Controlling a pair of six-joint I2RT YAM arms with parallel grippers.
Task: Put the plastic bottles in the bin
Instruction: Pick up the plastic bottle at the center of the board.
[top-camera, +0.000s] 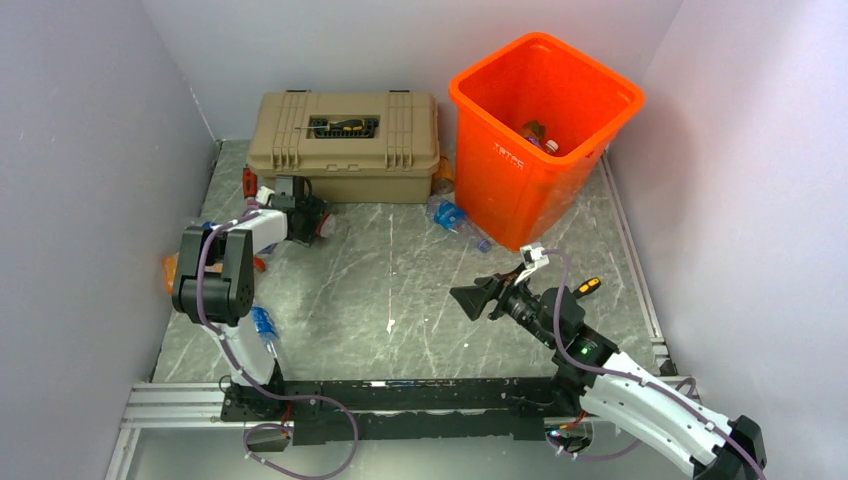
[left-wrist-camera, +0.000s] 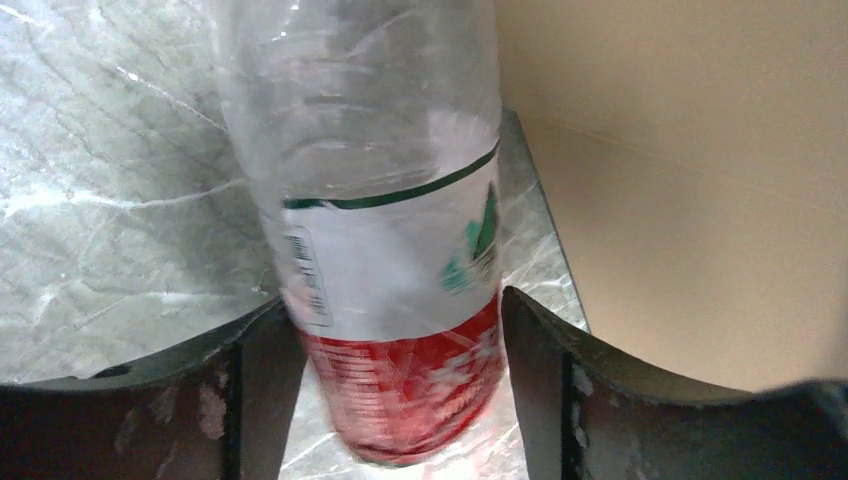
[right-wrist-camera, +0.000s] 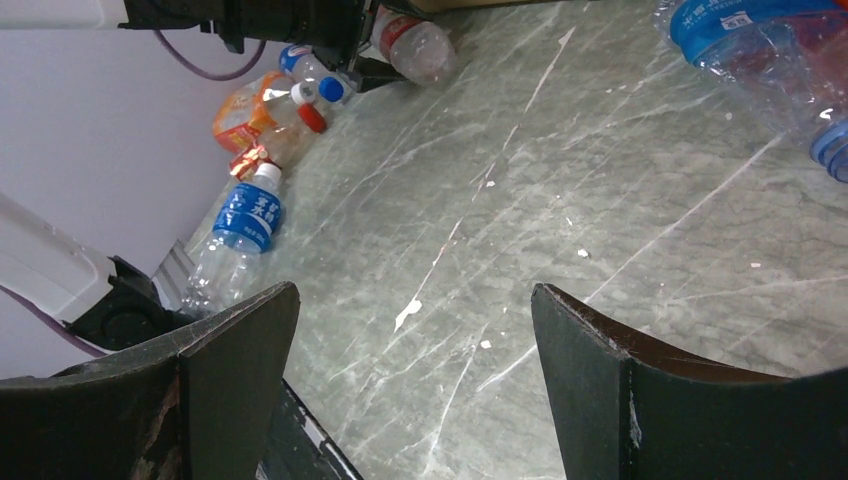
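Clear plastic bottle (left-wrist-camera: 370, 180) with white-and-red label sits between the fingers of the left gripper (left-wrist-camera: 397, 303), whether clamped cannot be told; right gripper (right-wrist-camera: 415, 290) stands wide, empty.

Right claw (right-wrist-camera: 415, 300) wide, left claw (left-wrist-camera: 397, 312) narrower.

Right gripper (right-wrist-camera: 415, 300), fingers spread wide, over a grey marble table (right-wrist-camera: 560, 200); bottles (right-wrist-camera: 245, 220) (blue, red and white caps) cluster along its left edge.

top: overhead, looking down | wrists: close, low over table (right-wrist-camera: 600, 200) | shared: table
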